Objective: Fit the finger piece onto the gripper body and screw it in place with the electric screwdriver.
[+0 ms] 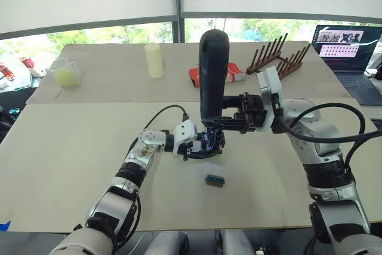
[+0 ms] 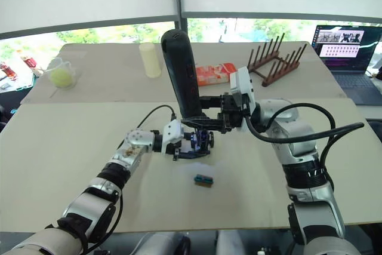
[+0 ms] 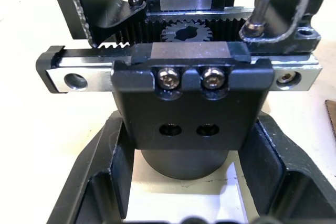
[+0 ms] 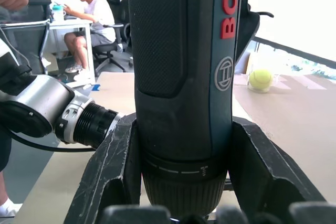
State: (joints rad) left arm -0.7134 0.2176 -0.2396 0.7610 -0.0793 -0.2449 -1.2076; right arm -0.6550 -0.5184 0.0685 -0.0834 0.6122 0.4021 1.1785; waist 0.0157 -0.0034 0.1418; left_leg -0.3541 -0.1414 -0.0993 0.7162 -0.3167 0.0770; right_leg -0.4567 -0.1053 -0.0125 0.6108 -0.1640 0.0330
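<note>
My left gripper (image 1: 194, 146) is shut on the round base of the gripper body (image 3: 186, 98), a black block with two screws, a toothed rack and a metal rail, held low over the table. My right gripper (image 1: 225, 122) is shut on the electric screwdriver (image 1: 213, 73), which stands upright directly above the body. The screwdriver's thin metal bit (image 3: 261, 1) comes down onto a black piece (image 3: 296, 22) at one end of the rail, which looks like the finger piece. In the right wrist view the fingers (image 4: 113, 171) clamp the screwdriver's collar.
A small green-and-brown block (image 1: 214, 180) lies on the table just in front of the grippers. Further back stand a pale yellow cup (image 1: 154, 60), a clear jug (image 1: 65, 73), an orange packet (image 1: 233, 74), a wooden rack (image 1: 279, 58) and a laptop (image 1: 349, 52).
</note>
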